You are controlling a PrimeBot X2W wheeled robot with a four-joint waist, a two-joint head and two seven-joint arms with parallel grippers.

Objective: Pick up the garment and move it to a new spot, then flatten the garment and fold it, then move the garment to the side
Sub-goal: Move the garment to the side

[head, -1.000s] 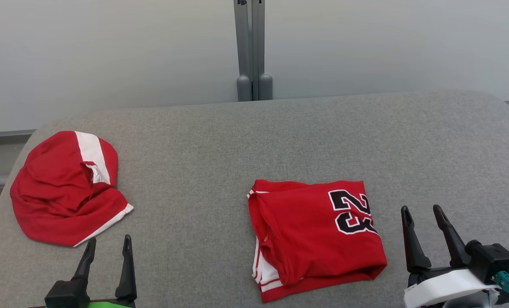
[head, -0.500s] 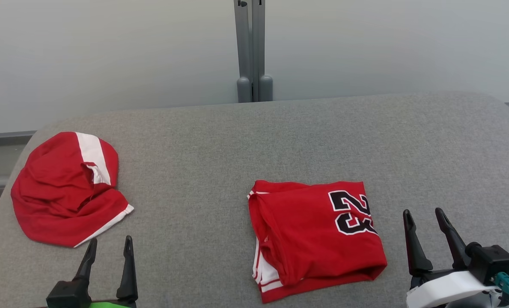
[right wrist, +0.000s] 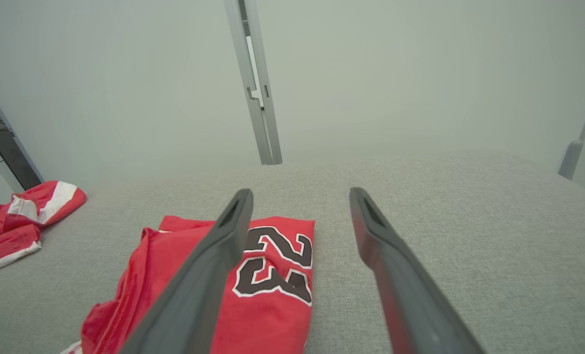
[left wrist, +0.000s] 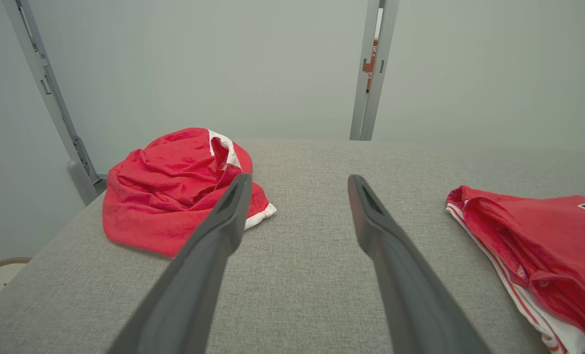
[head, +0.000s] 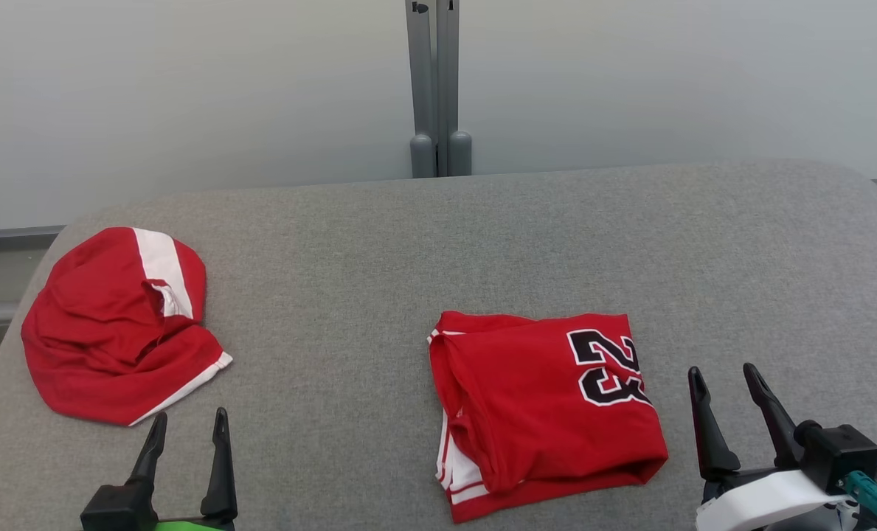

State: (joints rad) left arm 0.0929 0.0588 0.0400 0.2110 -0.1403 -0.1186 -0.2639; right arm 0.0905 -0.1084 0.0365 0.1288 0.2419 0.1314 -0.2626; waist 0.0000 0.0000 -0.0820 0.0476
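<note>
A folded red jersey [head: 549, 409], its black 23 outlined in white, lies on the grey table [head: 379, 258] just left of the released, empty right pincer [head: 722, 371]. The left pincer [head: 190, 414] is also released.

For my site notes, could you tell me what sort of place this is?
Probably a test bay for garment folding: a grey fabric-covered table, plain pale wall panels behind it, a folded red jersey and a crumpled red-and-white garment.
</note>
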